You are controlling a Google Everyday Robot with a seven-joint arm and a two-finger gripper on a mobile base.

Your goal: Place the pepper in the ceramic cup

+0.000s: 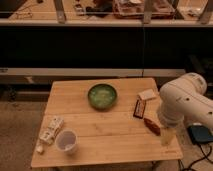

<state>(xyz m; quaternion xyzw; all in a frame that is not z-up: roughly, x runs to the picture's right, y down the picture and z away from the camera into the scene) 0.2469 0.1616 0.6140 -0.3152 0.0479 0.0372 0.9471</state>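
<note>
Now | claw (167, 136) spread, just beside pepper (151, 126) | dark packet (139, 108) behind pepper | ceramic cup (66, 141) well apart
</note>
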